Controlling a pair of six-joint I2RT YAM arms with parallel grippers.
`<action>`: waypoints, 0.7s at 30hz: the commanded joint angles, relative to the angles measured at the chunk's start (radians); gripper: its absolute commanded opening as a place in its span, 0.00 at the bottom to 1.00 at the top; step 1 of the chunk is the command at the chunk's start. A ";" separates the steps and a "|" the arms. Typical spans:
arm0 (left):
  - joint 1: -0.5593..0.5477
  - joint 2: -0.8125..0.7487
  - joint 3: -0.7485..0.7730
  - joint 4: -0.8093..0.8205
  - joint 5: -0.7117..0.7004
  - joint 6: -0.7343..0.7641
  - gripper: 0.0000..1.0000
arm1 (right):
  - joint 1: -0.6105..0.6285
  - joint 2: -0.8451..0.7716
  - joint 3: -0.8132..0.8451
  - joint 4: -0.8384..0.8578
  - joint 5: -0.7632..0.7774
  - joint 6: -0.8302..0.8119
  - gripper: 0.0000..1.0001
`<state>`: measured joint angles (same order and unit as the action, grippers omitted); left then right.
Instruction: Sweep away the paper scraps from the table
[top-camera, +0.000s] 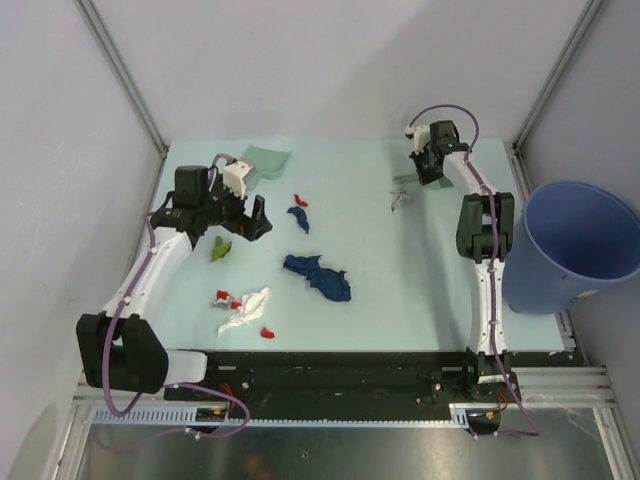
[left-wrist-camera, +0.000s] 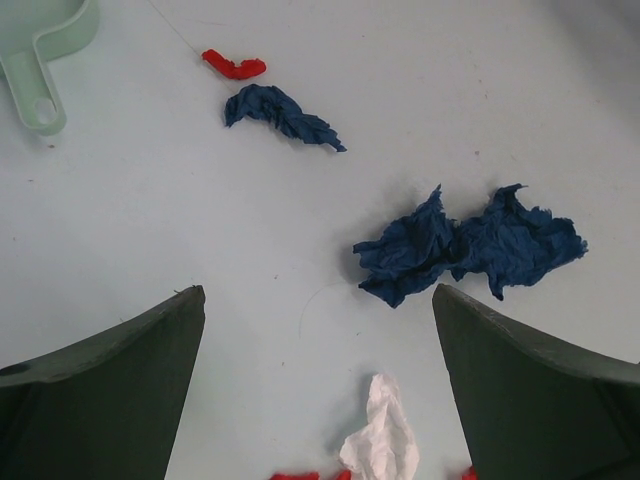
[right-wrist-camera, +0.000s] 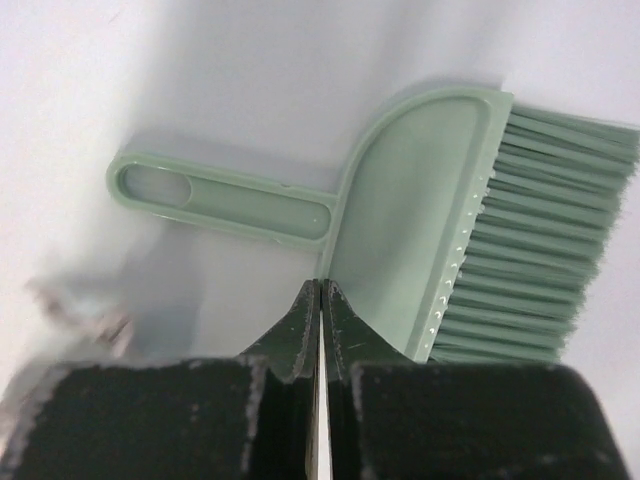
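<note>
Right gripper (right-wrist-camera: 320, 290): I have its fingers pressed together. The tips meet at the near edge of the green brush (right-wrist-camera: 410, 230), where the handle joins the head. Whether they pinch that edge or only touch it, I cannot tell.
Why there: I judge this arm is after the brush, the tool the sweep needs, which lies flat at the far right.
Left gripper (top-camera: 255, 218): the fingers are spread wide with nothing between them, and it hangs well above the left half, looking across the litter.
Why there: the pale green dustpan (top-camera: 268, 158) sits just beyond it at the far edge, untouched, so I take this arm for the pan hand.
Paper scraps: all lie on the table between the two arms.
- Large dark blue wad (top-camera: 318, 276): mid-table.
- Smaller blue scrap (top-camera: 299, 217): farther back, with a red bit (top-camera: 299, 201) beside it.
- White crumple (top-camera: 247, 308): near the front, with red pieces (top-camera: 225, 297) close by.
- Green scrap (top-camera: 219, 248): by the left arm.
- Grey scrap (top-camera: 399, 200): near the brush.
Surface: the table (top-camera: 400, 290) is a flat, matte mint-green top, with a black rail (top-camera: 330, 365) along my near edge.
Room: plain pale walls stand on three sides, and a blue bin (top-camera: 575, 245) stands off the right edge, probably for the sweepings.
</note>
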<state>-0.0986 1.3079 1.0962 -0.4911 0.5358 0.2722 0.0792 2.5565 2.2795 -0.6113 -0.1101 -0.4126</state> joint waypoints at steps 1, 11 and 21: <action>-0.007 -0.038 0.021 -0.009 0.052 0.038 0.99 | 0.048 -0.143 -0.255 -0.064 -0.118 0.000 0.00; -0.069 -0.101 -0.065 -0.010 -0.017 0.102 0.99 | 0.281 -0.017 -0.017 -0.103 -0.069 0.063 0.00; -0.069 -0.144 -0.117 -0.032 -0.086 0.162 0.98 | 0.467 -0.028 -0.033 -0.115 -0.111 0.026 0.00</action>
<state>-0.1661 1.1843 0.9977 -0.5159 0.4728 0.3744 0.5125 2.5996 2.3783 -0.7013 -0.1650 -0.3950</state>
